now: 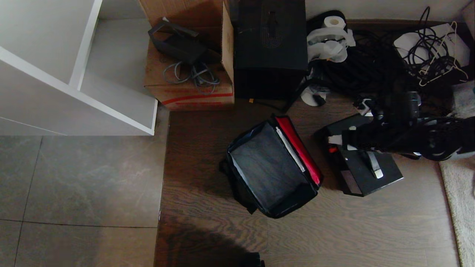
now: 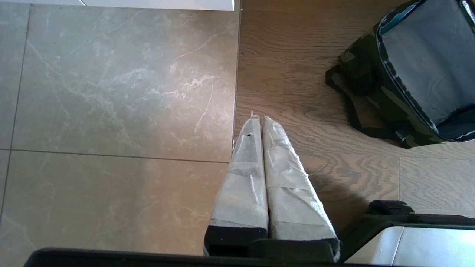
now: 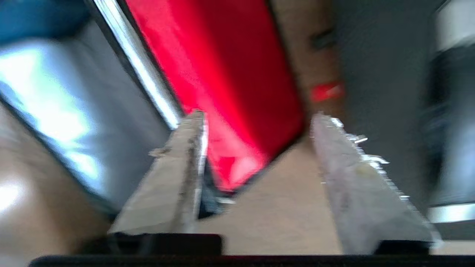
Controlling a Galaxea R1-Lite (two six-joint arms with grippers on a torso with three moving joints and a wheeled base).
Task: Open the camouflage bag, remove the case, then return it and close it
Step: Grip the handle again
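The right gripper (image 3: 256,129) hangs empty, fingers spread, above wooden floor (image 1: 334,230) between the camouflage bag (image 1: 272,168), lid open, and the case (image 1: 365,168) beside it.

The left gripper (image 2: 261,124) is closed over the tile seam.

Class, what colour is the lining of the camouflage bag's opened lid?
Bright red. The lid lining of the camouflage bag shows best in the right wrist view.

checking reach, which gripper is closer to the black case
Right. The right gripper hangs beside the case, at its end nearest the camouflage bag. The left gripper is parked across the bag, over the seam between tile and wood floor.
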